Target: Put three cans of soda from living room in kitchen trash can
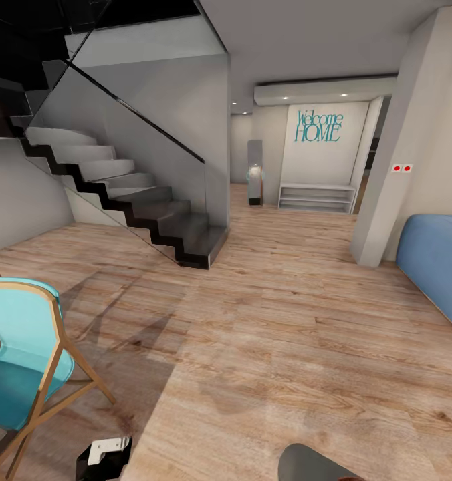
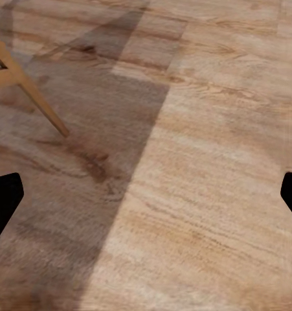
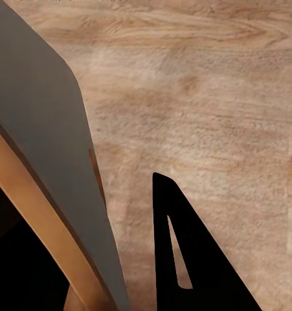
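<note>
You are looking across the living room's light wood plank floor, and none of the three soda cans can be seen from here. At eleven o'clock stands one dark staircase with a glass side panel. At one o'clock, far off, one wall carries teal "Welcome HOME" lettering above one low white shelf. At three o'clock sits the end of one blue sofa, with two red dots on the pillar above it. At eight o'clock is one teal chair on wooden legs.

Your left gripper hangs over bare floor with its two dark fingertips spread wide, nothing between them. Your right gripper holds the grey bin by its wall: one dark finger lies outside, the brown inner face on the other side
</note>
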